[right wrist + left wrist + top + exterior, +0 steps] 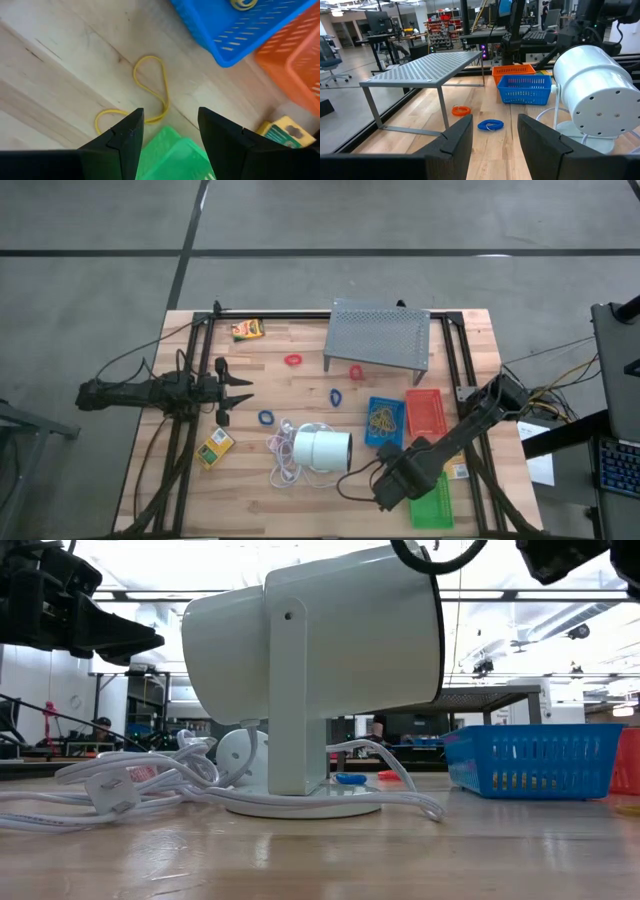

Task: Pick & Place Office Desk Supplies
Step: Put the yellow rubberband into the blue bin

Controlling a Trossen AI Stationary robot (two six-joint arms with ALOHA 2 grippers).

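Note:
My right gripper [167, 135] points down, open, over the near right of the table [385, 490]. Below its fingers lie one end of the green tray [175, 155] and a tan rubber band [150, 95] flat on the wood. The blue tray [385, 422] holds more rubber bands, with the red tray [425, 412] beside it. Red loops [293, 360] [356, 371] and blue loops [336, 396] [266, 418] lie mid-table. Yellow boxes [247, 329] [215, 447] [285, 132] lie flat. My left gripper [495, 140] waits open at the left, pointing level.
The white cylinder [322, 448] with its looped white cord [283, 460] stands near the table's middle front. The grey perforated stand [378, 335] is at the far side. Black frame rails [470, 380] run along the table's edges.

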